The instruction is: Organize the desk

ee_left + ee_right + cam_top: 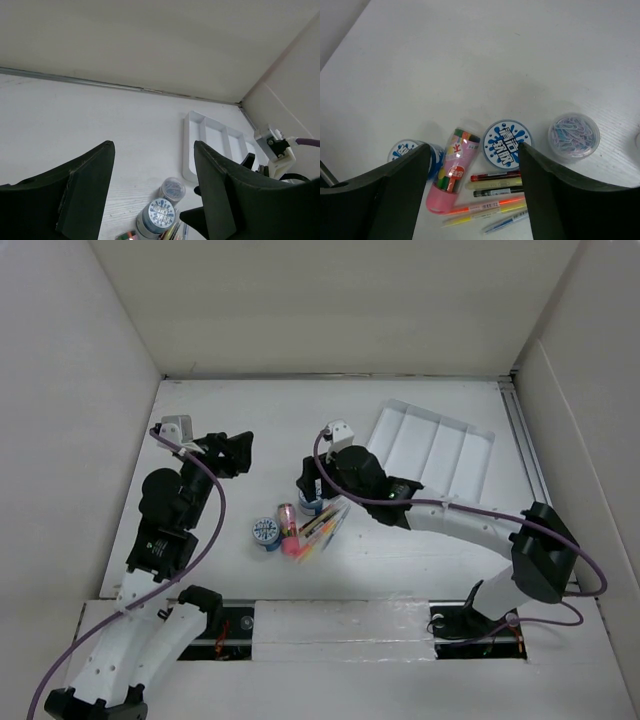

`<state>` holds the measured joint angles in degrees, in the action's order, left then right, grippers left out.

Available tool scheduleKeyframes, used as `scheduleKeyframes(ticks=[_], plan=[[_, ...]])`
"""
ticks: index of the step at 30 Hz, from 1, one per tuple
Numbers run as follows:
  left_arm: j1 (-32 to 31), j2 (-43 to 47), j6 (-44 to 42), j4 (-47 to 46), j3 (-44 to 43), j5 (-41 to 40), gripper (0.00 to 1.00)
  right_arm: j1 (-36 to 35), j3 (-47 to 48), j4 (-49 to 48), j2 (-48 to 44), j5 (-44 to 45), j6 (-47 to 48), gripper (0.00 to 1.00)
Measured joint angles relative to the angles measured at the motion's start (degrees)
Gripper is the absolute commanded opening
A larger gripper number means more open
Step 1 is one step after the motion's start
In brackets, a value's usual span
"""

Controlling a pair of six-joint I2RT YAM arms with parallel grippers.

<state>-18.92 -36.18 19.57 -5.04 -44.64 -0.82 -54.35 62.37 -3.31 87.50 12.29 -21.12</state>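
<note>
Judging by the pens [495, 190], pink tube [452, 172], blue-lidded tubs [506, 149] and clip jar [573, 135] lying loose on the white surface [230, 410] beneath both arms, the tray [440, 445] bare at far right, and the right gripper [472, 146] and left gripper [154, 145] fingers spread empty, sorting looks barely begun.

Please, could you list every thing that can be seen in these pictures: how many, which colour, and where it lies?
desk: one, white, under everything.
tray: one, white, with compartments, far right part of the desk.
round tubs: two, blue and white lids, in the middle cluster.
tub of paper clips: one, clear, beside one round tub.
tube: one, pink, lying between the round tubs.
pens: several; red, black, orange, yellow, blue; lying beside the tube.
left gripper: one, black, open, empty, left of the cluster.
right gripper: one, black, open, above the cluster.
</note>
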Motion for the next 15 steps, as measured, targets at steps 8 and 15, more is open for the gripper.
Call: scheduleKeyframes(ticks=[8, 15], plan=[[0.0, 0.0, 0.0, 0.1, 0.0, 1.3, 0.63, -2.7, 0.0, 2.0, 0.5, 1.3, 0.3, 0.06], [0.0, 0.2, 0.0, 0.0, 0.3, 1.5, 0.68, -5.0, 0.0, 4.7, 4.7, 2.9, 0.3, 0.90]])
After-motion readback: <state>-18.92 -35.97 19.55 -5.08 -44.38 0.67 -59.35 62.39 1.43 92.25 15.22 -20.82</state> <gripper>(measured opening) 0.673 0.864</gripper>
